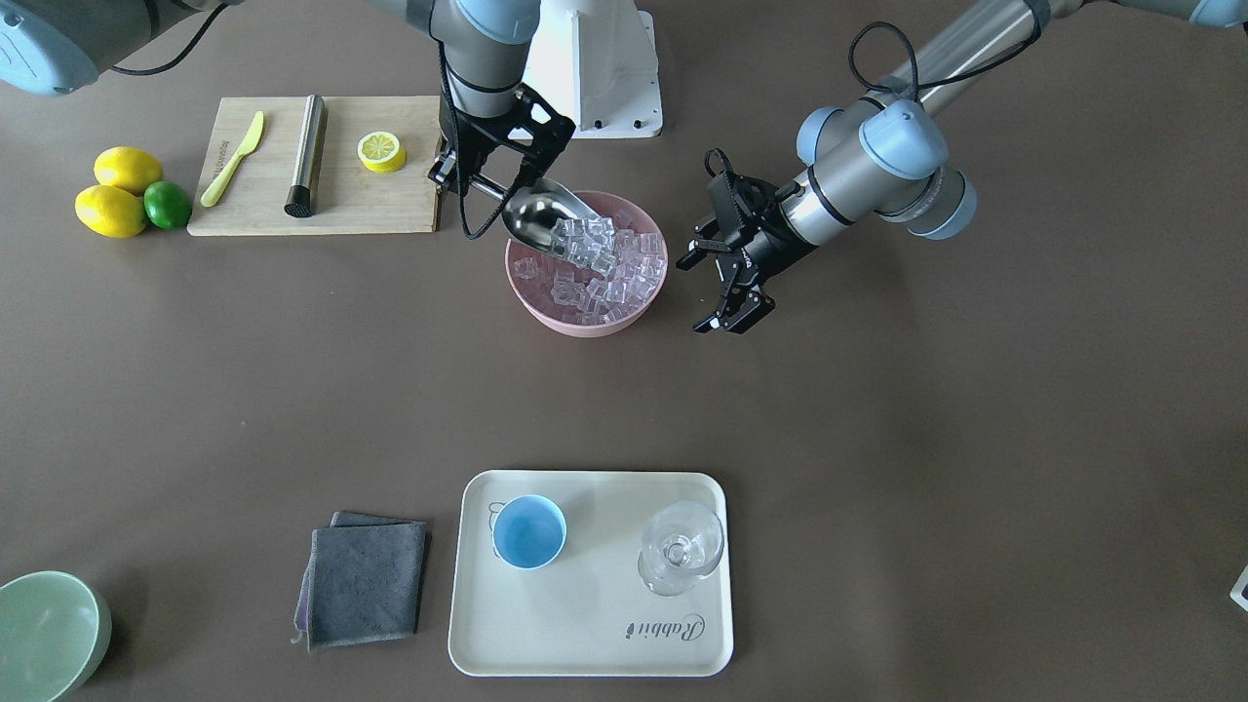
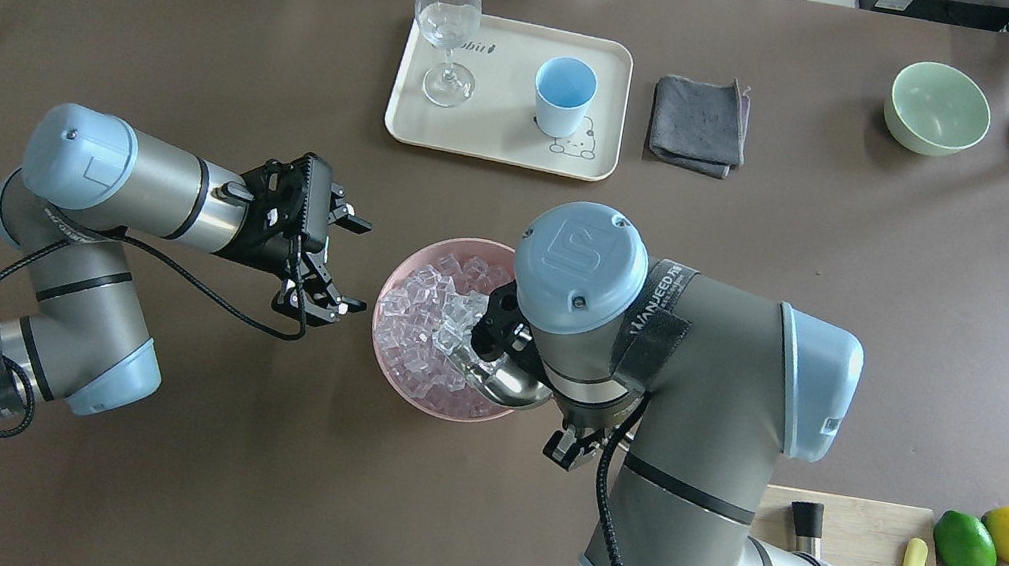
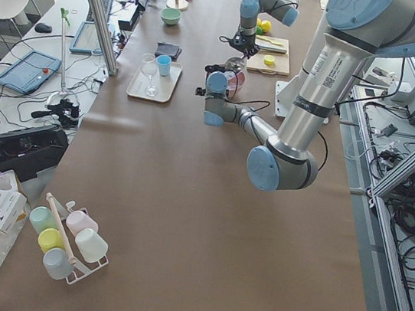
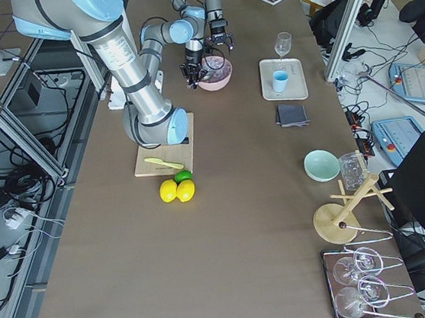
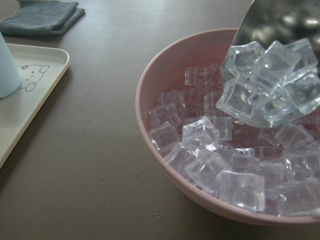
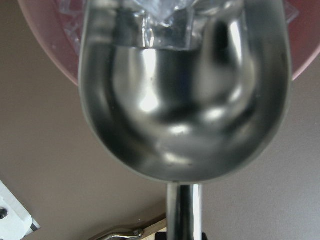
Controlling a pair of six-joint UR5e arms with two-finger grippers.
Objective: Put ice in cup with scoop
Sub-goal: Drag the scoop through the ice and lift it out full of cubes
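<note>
R gripper (image 1: 460, 181): jaws narrow, clamped on the thin rod handle of the scoop (image 1: 542, 216), at the near edge of the cutting board (image 1: 341, 207). Scoop trough tilts down into the pink bowl (image 1: 546, 318); its mouth holds several cubes of the ice (image 1: 597, 269), and the L wrist cam shows these just above the rest of the pile. In the overhead view the R wrist hides handle + gripper; only part of the trough shows.

L gripper (image 1: 704, 292): jaws wide, holding nothing, just beside the bowl on the robot's L, apart from the rim.

Cup (image 1: 528, 531): upright on the cream tray (image 1: 585, 645), well apart from the bowl, twd the operators' side. No ice seen in it. Stemmed glass (image 1: 682, 546) on the same tray, upright, apart from the cup. Folded grey cloth (image 1: 366, 582) just beside the tray, on the cup's side; pale-green bowl (image 1: 44, 634) further out.

On the board: half lemon (image 1: 380, 151), steel cylinder w/ black tip (image 1: 307, 154), yellow-green knife (image 1: 234, 158). Beyond the board's far end: 2 lemons (image 1: 127, 169) + lime (image 1: 167, 205), touching.
</note>
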